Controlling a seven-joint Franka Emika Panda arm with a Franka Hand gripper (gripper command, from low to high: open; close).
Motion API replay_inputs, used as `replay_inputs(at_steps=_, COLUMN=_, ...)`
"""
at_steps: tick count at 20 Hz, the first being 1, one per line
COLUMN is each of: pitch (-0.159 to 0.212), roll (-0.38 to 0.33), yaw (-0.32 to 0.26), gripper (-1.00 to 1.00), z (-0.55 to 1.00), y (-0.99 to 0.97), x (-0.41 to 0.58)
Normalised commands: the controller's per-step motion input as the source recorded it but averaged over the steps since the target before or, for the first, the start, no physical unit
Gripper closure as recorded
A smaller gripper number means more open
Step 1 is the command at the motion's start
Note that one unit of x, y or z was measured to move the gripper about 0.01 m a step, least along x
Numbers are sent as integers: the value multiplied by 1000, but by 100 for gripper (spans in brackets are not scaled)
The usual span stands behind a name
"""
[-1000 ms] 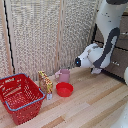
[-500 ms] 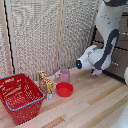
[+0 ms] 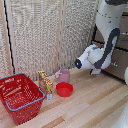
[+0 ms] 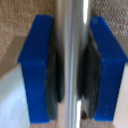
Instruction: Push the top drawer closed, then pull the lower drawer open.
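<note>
White rounded arm (image 3: 106, 30) with black joints; tool (image 4: 73, 70) has blue fingers, dark pads.

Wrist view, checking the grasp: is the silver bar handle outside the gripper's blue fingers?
No, the silver bar handle runs between the two blue fingers.

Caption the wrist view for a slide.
End effector with blue fingers straddling a silver bar handle, dark pads close against it.

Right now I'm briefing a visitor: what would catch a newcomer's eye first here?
The white arm at the exterior view's right, reaching to the dark dresser. Then the red basket at that view's left on the wooden table top, a red bowl beside it. In the wrist view, the blue-fingered claw brackets a silver handle.
</note>
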Motion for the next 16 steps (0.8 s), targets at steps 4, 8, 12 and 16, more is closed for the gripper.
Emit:
replay_inputs(at_steps=4, pitch=-61, roll=171, yaw=61, gripper=100, z=-253, y=633, x=27)
replay_inputs(at_steps=8, pitch=-59, roll=151, yaw=79, gripper=100, z=-314, y=666, x=0)
replay_inputs(at_steps=12, pitch=-47, roll=129, yaw=58, gripper=100, z=-322, y=769, x=19)
replay_inputs(at_steps=16, pitch=-51, roll=66, yaw=2, gripper=100, z=-164, y=932, x=14)
